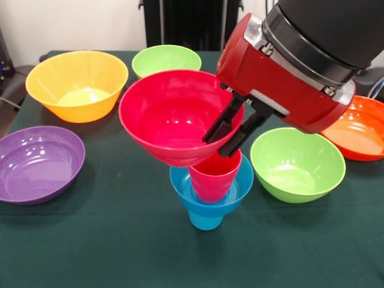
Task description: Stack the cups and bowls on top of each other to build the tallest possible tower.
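The tower stands at the table's middle: a sky-blue cup (205, 219) at the bottom, a small blue bowl (241, 183) on it, and a red cup (213, 180) sitting in that bowl. A large pink bowl (165, 114) hangs tilted right over the red cup, its base at the cup's rim. My gripper (218, 144) is shut on the pink bowl's right rim, one finger inside and one outside. Whether the bowl's base rests on the cup I cannot tell.
A yellow-orange bowl (77, 84) and a lime green bowl (166, 60) stand at the back left. At the left edge lies a purple bowl (39, 163). Right of the tower are another lime green bowl (297, 163) and an orange bowl (363, 129), partly behind the arm.
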Action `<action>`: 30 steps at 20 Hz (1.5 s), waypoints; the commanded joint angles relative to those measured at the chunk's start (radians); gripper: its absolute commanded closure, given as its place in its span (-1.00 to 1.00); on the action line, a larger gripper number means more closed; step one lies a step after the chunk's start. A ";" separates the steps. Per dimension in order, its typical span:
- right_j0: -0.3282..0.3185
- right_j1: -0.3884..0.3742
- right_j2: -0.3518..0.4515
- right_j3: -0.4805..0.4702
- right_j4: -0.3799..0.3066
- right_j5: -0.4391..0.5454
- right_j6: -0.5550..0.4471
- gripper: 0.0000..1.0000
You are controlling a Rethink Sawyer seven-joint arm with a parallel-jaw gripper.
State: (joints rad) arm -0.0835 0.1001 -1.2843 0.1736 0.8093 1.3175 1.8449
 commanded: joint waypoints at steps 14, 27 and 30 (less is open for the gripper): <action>0.013 0.012 0.096 0.007 -0.034 -0.022 -0.051 1.00; 0.068 -0.012 0.175 0.103 -0.093 -0.067 -0.026 1.00; 0.080 -0.017 0.187 0.121 -0.105 -0.073 -0.019 1.00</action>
State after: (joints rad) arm -0.0290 0.0994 -1.2140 0.1892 0.8043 1.3045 1.8449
